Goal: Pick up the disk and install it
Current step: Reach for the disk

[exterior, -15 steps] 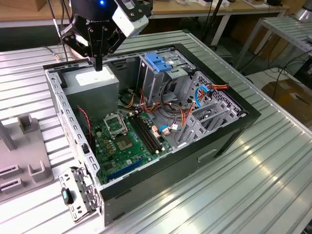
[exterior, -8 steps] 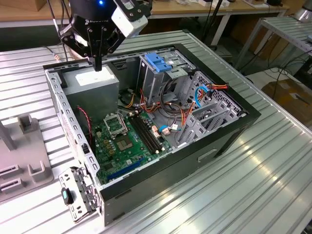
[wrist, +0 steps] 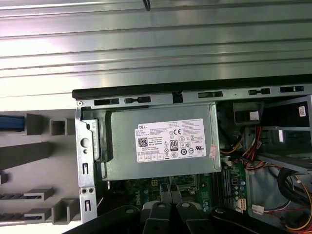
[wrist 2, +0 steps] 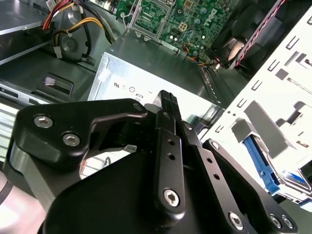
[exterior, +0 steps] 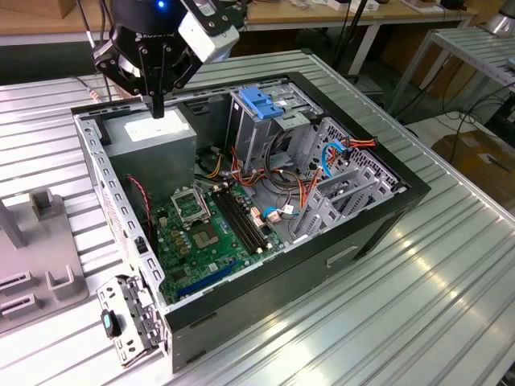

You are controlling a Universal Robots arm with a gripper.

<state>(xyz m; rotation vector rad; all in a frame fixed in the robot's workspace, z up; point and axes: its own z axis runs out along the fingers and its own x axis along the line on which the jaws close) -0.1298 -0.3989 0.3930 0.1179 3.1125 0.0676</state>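
Gripper (exterior: 158,106) hung closed, empty, above PSU (exterior: 153,138). Disk (wrist: 9,123) judged rigid, weighty, shock-sensitive; best gripped across blue rails.

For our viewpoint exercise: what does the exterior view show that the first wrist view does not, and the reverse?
Exterior view: the blue plastic bracket atop the metal drive cage. First wrist view: a blue strip on the grey slotted rack. Both: the silver power supply box with its white label, inside the black computer case.
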